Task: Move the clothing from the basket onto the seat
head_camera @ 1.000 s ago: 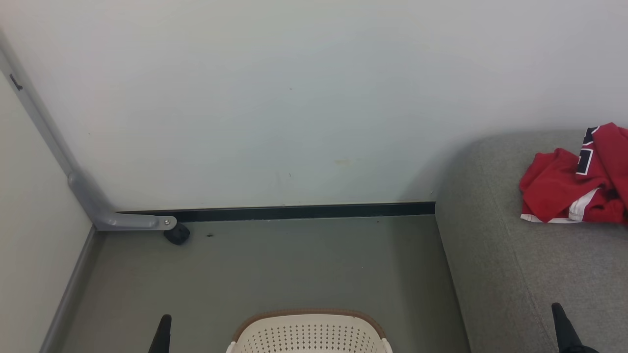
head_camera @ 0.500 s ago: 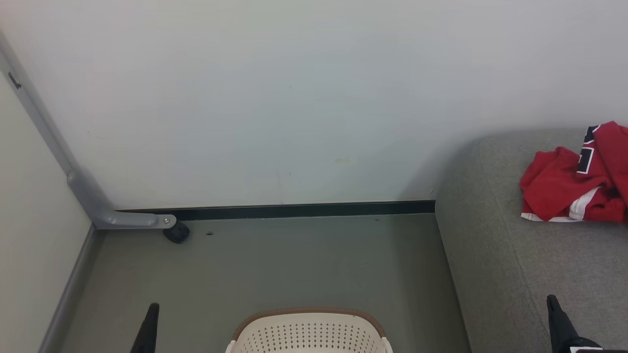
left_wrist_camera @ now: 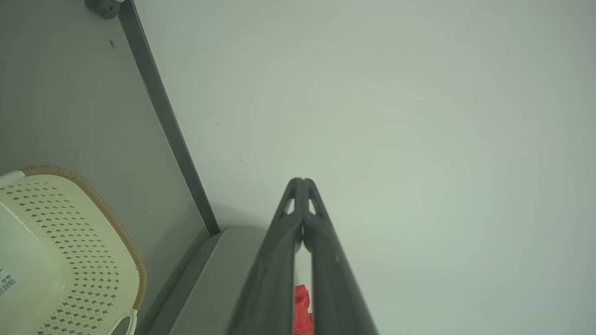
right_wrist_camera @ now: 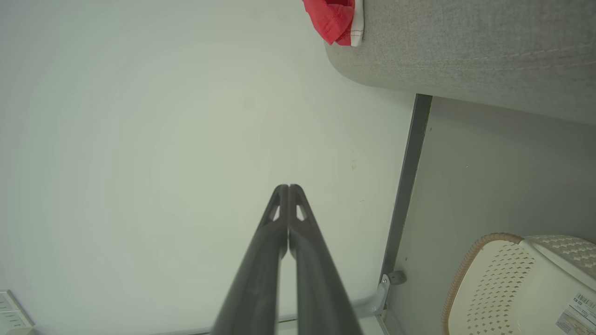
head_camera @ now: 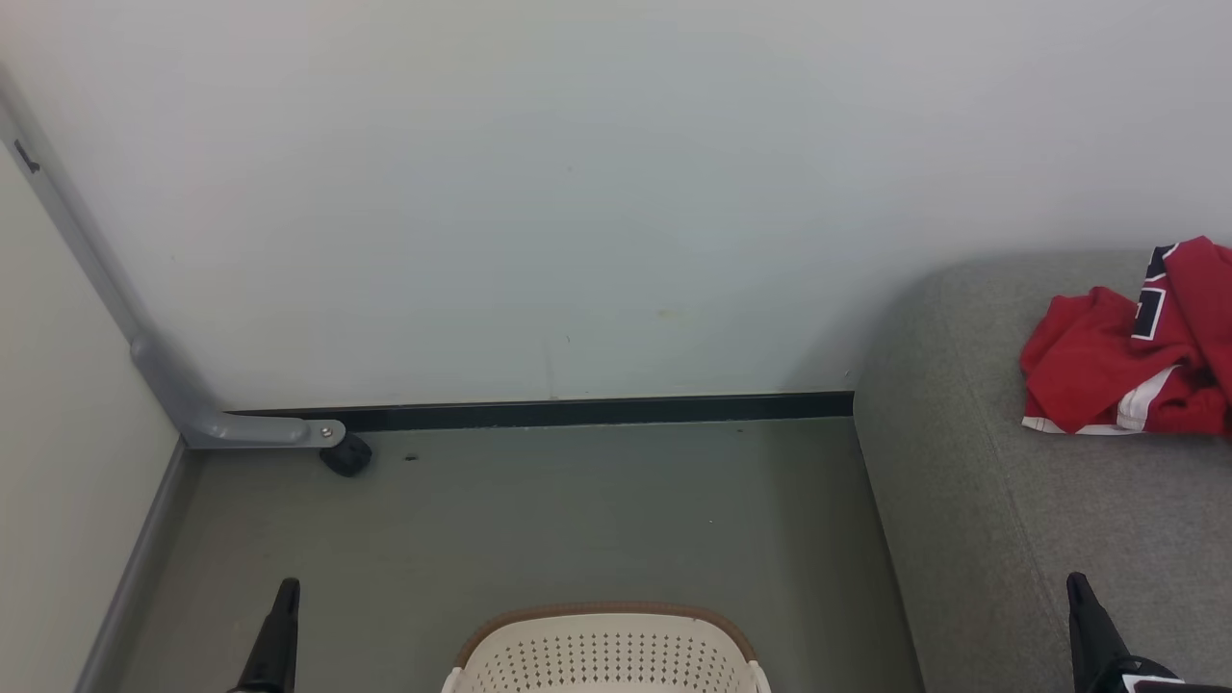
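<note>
Your left gripper (head_camera: pixel 287 589) and right gripper (head_camera: pixel 1077 587), both pinched together and empty, have edged up; the red clothing (head_camera: pixel 1107 375) lies on the seat (head_camera: pixel 1001 549), so the basket (head_camera: pixel 606 653) looks cleared.

In your head view the basket (head_camera: pixel 606 647) is cut by the bottom edge: you get its far rim and wall, and most of its inside lies out of frame. The clothing (head_camera: pixel 1107 375) on the seat (head_camera: pixel 962 500) runs off the right edge, and its black lettering (head_camera: pixel 1150 310) is folded and can't be read. The left gripper (head_camera: pixel 287 589) and right gripper (head_camera: pixel 1076 583) are both cut off just below their tips. In your left wrist view the fingers (left_wrist_camera: pixel 274 279) cover most of the clothing. The label (right_wrist_camera: pixel 576 311) inside the basket is too small to read.
</note>
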### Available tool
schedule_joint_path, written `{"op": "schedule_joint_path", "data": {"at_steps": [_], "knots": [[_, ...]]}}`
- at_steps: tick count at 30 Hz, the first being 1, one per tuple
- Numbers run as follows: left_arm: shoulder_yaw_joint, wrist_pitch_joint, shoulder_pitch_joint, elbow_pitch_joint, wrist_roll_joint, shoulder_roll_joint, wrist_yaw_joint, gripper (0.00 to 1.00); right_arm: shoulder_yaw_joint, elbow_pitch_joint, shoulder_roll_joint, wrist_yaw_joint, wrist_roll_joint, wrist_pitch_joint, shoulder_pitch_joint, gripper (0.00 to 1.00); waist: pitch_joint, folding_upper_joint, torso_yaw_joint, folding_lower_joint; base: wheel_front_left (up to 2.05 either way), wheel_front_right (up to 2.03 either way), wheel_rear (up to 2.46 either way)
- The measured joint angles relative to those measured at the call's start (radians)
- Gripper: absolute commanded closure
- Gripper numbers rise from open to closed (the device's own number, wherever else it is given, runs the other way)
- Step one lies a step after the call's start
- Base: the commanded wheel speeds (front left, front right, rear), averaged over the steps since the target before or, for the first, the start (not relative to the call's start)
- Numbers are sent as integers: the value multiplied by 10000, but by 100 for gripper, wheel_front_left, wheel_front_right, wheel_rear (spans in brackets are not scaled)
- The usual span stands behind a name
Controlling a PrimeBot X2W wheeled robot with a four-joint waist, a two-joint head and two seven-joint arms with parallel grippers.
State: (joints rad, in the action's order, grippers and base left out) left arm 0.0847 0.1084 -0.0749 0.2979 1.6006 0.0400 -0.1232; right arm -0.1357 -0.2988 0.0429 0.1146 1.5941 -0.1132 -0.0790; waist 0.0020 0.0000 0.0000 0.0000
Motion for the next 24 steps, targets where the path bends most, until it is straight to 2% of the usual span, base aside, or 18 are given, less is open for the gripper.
{"op": "schedule_joint_path", "data": {"at_steps": [24], "knots": [[4, 0, 0, 15, 0, -8, 0, 100, -2, -8, 0, 2, 2, 0, 0, 100, -2, 0, 0, 0, 0, 0, 0]]}}
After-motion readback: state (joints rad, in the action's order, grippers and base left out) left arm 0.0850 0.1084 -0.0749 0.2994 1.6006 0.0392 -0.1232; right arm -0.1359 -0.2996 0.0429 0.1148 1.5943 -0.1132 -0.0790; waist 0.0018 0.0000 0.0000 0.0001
